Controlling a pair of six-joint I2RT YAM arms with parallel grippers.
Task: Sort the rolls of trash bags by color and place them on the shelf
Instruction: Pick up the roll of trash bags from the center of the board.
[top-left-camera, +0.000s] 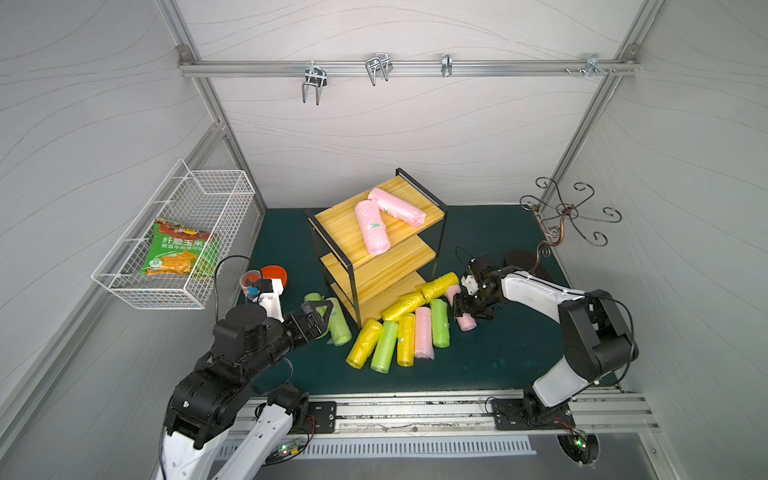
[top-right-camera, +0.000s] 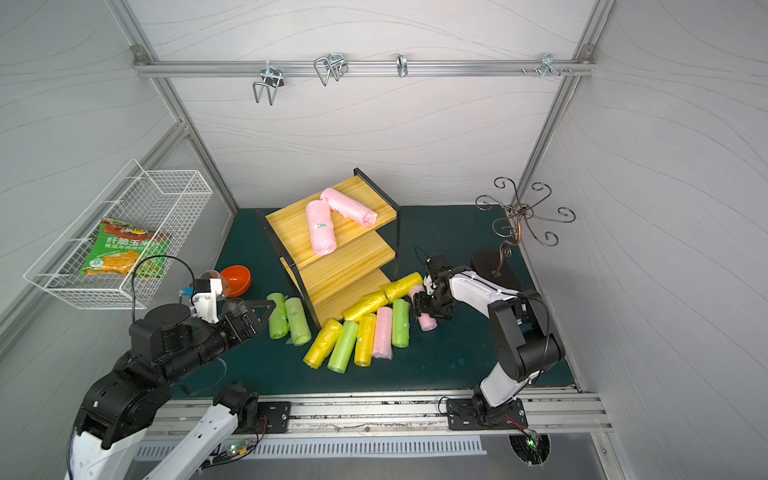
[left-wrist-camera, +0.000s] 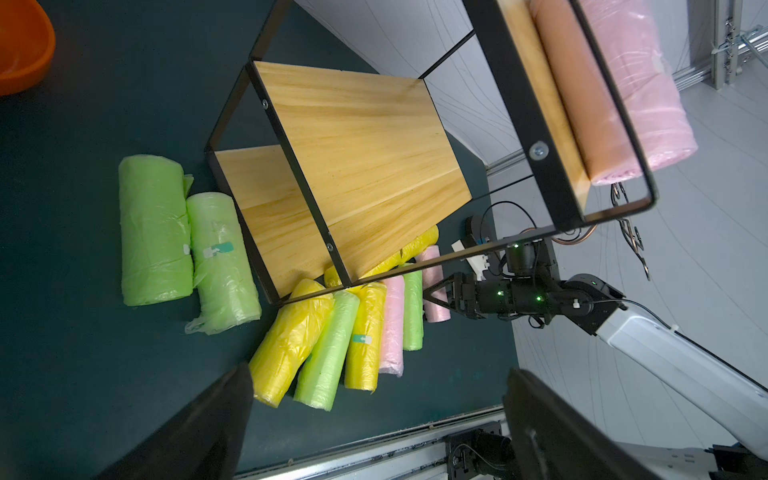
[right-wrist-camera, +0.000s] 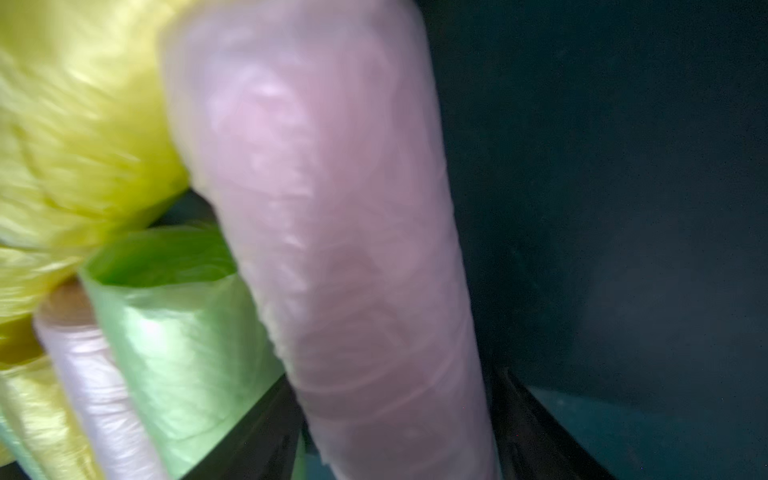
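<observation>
A pink roll (right-wrist-camera: 332, 249) lies on the tabletop (top-left-camera: 498, 353) at the edge of the pile (top-left-camera: 399, 336) by the shelf (top-left-camera: 374, 272). The right tool (top-left-camera: 459, 309) straddles it; whether it pinches, I cannot tell. Two more pink rolls (top-left-camera: 372, 228) lie on the top board. The left tool (top-left-camera: 326, 320) hangs open and empty over the green rolls (top-left-camera: 340, 334).

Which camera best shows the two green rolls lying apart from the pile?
The left wrist view: the two green rolls lie fully exposed, labels visible. In a top view the left gripper overlaps them. The right wrist view misses them.
</observation>
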